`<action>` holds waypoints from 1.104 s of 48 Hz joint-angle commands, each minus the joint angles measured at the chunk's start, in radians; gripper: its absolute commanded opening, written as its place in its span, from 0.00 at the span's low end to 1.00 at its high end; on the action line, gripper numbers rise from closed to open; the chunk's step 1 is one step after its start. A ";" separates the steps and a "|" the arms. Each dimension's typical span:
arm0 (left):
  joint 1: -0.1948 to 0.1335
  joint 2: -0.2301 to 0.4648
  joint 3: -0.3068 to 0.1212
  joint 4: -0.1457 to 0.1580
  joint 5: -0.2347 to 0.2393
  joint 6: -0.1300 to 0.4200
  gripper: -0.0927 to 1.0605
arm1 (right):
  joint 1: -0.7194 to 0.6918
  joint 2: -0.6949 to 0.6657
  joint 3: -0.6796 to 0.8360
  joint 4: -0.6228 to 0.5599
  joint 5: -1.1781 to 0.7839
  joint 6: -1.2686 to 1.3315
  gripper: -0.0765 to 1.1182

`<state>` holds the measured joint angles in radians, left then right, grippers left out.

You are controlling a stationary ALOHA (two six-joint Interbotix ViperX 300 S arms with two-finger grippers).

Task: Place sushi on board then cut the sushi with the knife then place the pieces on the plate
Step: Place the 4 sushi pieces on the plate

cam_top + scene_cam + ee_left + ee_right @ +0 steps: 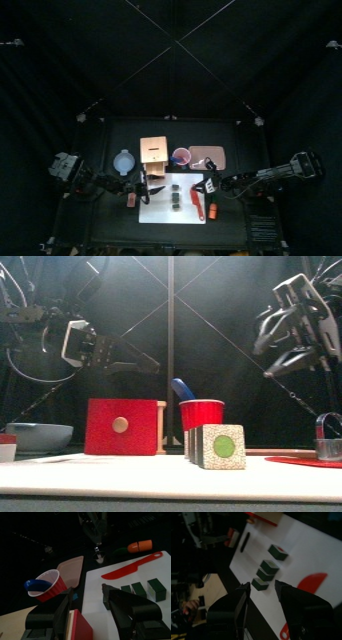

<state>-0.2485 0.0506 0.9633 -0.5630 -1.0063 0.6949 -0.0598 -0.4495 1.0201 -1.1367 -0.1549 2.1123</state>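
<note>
On the white cutting board (181, 221), mid-bench (104, 226), the sushi roll (174, 198) lies in a row of blocks, the red knife (198, 204) at its 3 o'clock. The left gripper (87, 591) and right gripper (262, 586) hang above with fingers apart, holding nothing. The pink tray (207, 157) sits at 1 o'clock.

My sushi roll (174, 198) lies on my cutting board (181, 215), my toy knife (197, 206) on the board just right of it. Behind the board stand the bowl (124, 160), wooden box (154, 152), cup (181, 154) and tray (213, 152), left to right

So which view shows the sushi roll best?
Right wrist view: the sushi roll lies whole on the white board, four blocks countable. Left wrist view hides one end; top view shows it small; front view only its end.
</note>
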 commanded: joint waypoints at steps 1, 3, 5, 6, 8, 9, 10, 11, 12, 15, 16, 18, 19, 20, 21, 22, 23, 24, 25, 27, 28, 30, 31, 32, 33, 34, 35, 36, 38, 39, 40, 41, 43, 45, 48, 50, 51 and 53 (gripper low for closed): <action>0.005 -0.023 -0.037 0.000 -0.011 0.002 0.82 | -0.124 0.066 -0.060 -0.275 -0.152 -0.002 0.73; 0.005 -0.025 -0.043 0.002 -0.011 0.003 0.82 | -0.146 0.091 -0.083 -0.362 -0.169 0.003 0.73; 0.005 -0.026 -0.051 0.000 -0.009 0.003 0.82 | -0.160 0.114 -0.107 -0.439 -0.186 0.008 0.73; 0.005 -0.029 -0.052 0.000 -0.009 0.003 0.82 | -0.166 0.123 -0.118 -0.469 -0.193 0.011 0.73; 0.005 -0.034 -0.055 0.000 -0.009 0.003 0.82 | -0.178 0.141 -0.140 -0.515 -0.210 0.014 0.73; 0.005 -0.038 -0.057 0.000 -0.009 0.003 0.82 | -0.187 0.149 -0.149 -0.531 -0.221 0.014 0.73; 0.005 -0.043 -0.057 0.000 -0.009 0.002 0.82 | -0.193 0.156 -0.156 -0.545 -0.233 0.014 0.73; 0.005 -0.046 -0.057 0.000 -0.009 0.002 0.82 | -0.201 0.163 -0.164 -0.561 -0.247 0.012 0.73; 0.005 -0.051 -0.055 -0.002 -0.009 0.002 0.82 | -0.210 0.170 -0.172 -0.577 -0.259 0.012 0.73; 0.006 -0.066 -0.052 -0.011 -0.011 0.002 0.82 | -0.236 0.198 -0.193 -0.624 -0.318 0.011 0.73; 0.008 -0.071 -0.051 -0.015 -0.009 0.002 0.82 | -0.244 0.207 -0.201 -0.638 -0.334 0.011 0.73; 0.014 -0.078 -0.049 -0.026 -0.009 0.006 0.82 | -0.255 0.225 -0.212 -0.661 -0.368 0.012 0.73; 0.015 -0.081 -0.046 -0.031 -0.011 0.009 0.82 | -0.256 0.236 -0.219 -0.672 -0.380 0.011 0.73; 0.017 -0.086 -0.046 -0.035 -0.011 0.011 0.82 | -0.258 0.247 -0.225 -0.683 -0.391 0.011 0.73; 0.021 -0.089 -0.043 -0.043 -0.011 0.015 0.82 | -0.259 0.262 -0.236 -0.696 -0.405 0.012 0.73; 0.023 -0.092 -0.041 -0.046 -0.011 0.018 0.82 | -0.259 0.272 -0.244 -0.701 -0.411 0.012 0.73; 0.025 -0.094 -0.040 -0.049 -0.011 0.020 0.82 | -0.259 0.282 -0.252 -0.707 -0.414 0.012 0.73; 0.026 -0.095 -0.037 -0.054 -0.011 0.023 0.82 | -0.259 0.295 -0.261 -0.715 -0.414 0.012 0.73; 0.026 -0.097 -0.035 -0.055 -0.011 0.025 0.82 | -0.258 0.304 -0.267 -0.718 -0.416 0.012 0.73; 0.028 -0.098 -0.029 -0.061 -0.011 0.029 0.82 | -0.258 0.322 -0.279 -0.726 -0.416 0.012 0.73; 0.028 -0.098 -0.028 -0.064 -0.011 0.031 0.82 | -0.258 0.328 -0.287 -0.727 -0.416 0.012 0.73; 0.029 -0.098 -0.025 -0.067 -0.011 0.037 0.82 | -0.253 0.348 -0.299 -0.732 -0.416 0.012 0.73; 0.029 -0.100 -0.020 -0.069 -0.011 0.040 0.82 | -0.250 0.356 -0.304 -0.733 -0.414 0.011 0.73; 0.031 -0.100 -0.015 -0.071 -0.011 0.040 0.82 | -0.247 0.362 -0.308 -0.738 -0.414 0.011 0.73; 0.031 -0.100 -0.012 -0.071 -0.009 0.041 0.82 | -0.245 0.370 -0.313 -0.741 -0.414 0.011 0.73; 0.031 -0.100 -0.009 -0.072 -0.011 0.041 0.82 | -0.242 0.374 -0.318 -0.746 -0.414 0.011 0.73; 0.032 -0.100 -0.006 -0.072 -0.011 0.043 0.82 | -0.239 0.380 -0.321 -0.749 -0.414 0.011 0.73; 0.034 -0.100 -0.003 -0.075 -0.011 0.043 0.82 | -0.236 0.385 -0.325 -0.752 -0.413 0.011 0.73; 0.037 -0.101 0.003 -0.077 -0.011 0.044 0.82 | -0.230 0.397 -0.333 -0.761 -0.410 0.011 0.73; 0.038 -0.103 0.008 -0.078 -0.011 0.046 0.82 | -0.224 0.403 -0.337 -0.765 -0.407 0.009 0.73; 0.040 -0.103 0.011 -0.080 -0.011 0.046 0.82 | -0.222 0.408 -0.341 -0.772 -0.403 0.005 0.73; 0.041 -0.104 0.014 -0.081 -0.011 0.048 0.82 | -0.218 0.413 -0.345 -0.782 -0.396 0.005 0.73; 0.044 -0.109 0.018 -0.081 -0.011 0.048 0.82 | -0.207 0.416 -0.350 -0.796 -0.387 0.005 0.73; 0.044 -0.112 0.018 -0.081 -0.011 0.048 0.82 | -0.196 0.417 -0.354 -0.816 -0.374 0.005 0.73; 0.044 -0.120 0.020 -0.081 -0.011 0.048 0.82 | -0.189 0.416 -0.359 -0.844 -0.365 0.005 0.73; 0.044 -0.124 0.020 -0.081 -0.011 0.048 0.82 | -0.189 0.407 -0.364 -0.857 -0.364 0.011 0.73; 0.044 -0.124 0.020 -0.081 -0.011 0.048 0.82 | -0.187 0.402 -0.365 -0.861 -0.365 0.011 0.73; 0.044 -0.124 0.020 -0.081 -0.011 0.046 0.82 | -0.189 0.385 -0.367 -0.864 -0.374 0.018 0.73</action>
<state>-0.2071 -0.0568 0.9925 -0.6443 -1.0063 0.7409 -0.2470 -0.0184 0.6780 -1.9911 -0.5216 2.1200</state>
